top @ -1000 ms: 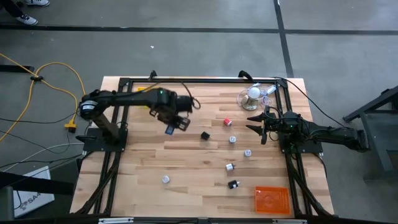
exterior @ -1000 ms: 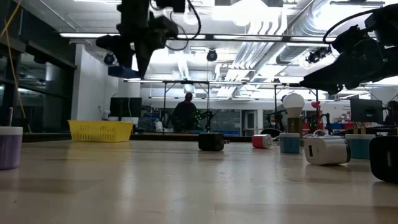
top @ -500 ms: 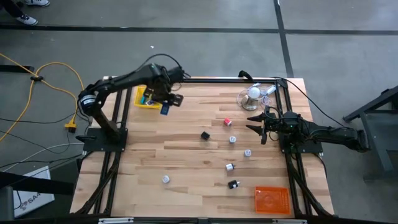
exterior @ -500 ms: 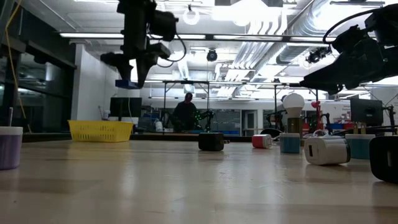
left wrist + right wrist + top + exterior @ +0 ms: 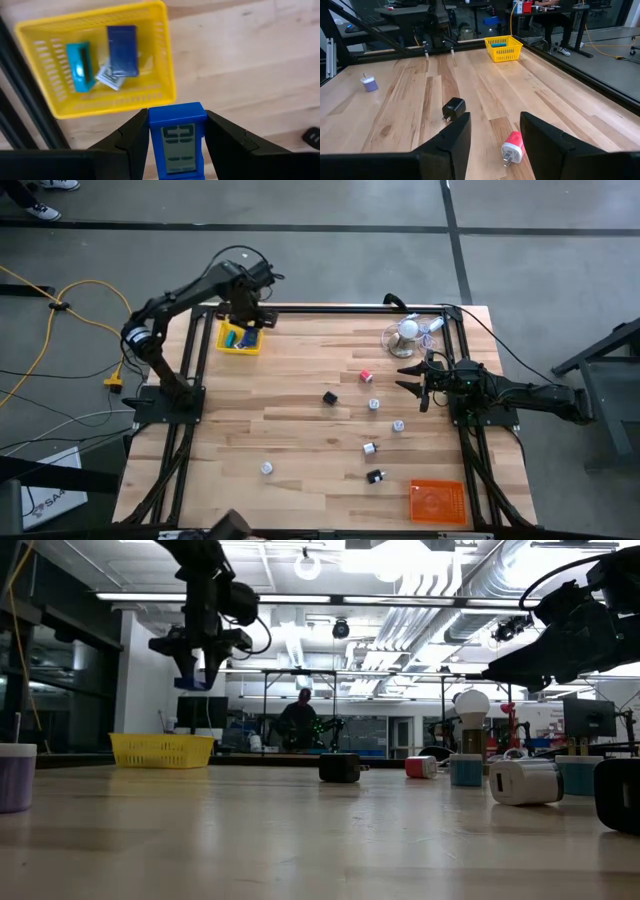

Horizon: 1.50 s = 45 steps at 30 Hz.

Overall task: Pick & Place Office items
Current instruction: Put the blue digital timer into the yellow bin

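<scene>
Left hand (image 5: 176, 142) grips a blue block (image 5: 177, 140) above the yellow tray (image 5: 165, 60), which holds teal, navy and white items. Right hand (image 5: 492, 135) hangs open, empty, far from tray.

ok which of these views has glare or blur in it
Low view: bright ceiling lights glare, near wooden tabletop soft. Left wrist view: left end effector, shut on the blue rectangular block, is sharp. High view: evenly lit.

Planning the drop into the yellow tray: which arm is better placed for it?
Left. The left gripper grips a blue block above the yellow tray; the right gripper waits open across the table.
</scene>
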Motion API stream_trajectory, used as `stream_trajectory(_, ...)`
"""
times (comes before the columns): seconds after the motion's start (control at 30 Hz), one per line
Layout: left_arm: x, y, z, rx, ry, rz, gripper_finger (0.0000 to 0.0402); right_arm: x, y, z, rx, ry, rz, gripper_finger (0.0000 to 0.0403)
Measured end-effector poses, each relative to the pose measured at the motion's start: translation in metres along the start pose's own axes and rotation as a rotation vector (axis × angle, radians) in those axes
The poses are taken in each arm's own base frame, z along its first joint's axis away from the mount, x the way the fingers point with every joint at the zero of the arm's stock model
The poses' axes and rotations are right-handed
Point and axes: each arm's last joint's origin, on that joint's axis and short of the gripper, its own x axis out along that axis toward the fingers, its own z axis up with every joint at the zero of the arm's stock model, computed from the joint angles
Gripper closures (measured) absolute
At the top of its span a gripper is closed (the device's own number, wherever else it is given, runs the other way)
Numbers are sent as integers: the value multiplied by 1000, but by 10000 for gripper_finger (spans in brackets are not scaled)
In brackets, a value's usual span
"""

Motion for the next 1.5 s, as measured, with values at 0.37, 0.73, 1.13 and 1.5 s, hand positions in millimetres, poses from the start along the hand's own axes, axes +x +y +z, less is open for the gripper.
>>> stream_trajectory(0.37,21,48,25,-72,0,5,238,0,0,0,0,0,0,245)
stream_trajectory(0.73,46,69,33,-67,-44,39,238,0,0,0,0,0,0,245)
stream_trajectory(1.13,77,73,29,-48,-92,50,238,0,0,0,0,-1,0,245)
stream_trajectory(1.5,88,74,28,-45,-114,42,238,0,0,0,0,0,0,245)
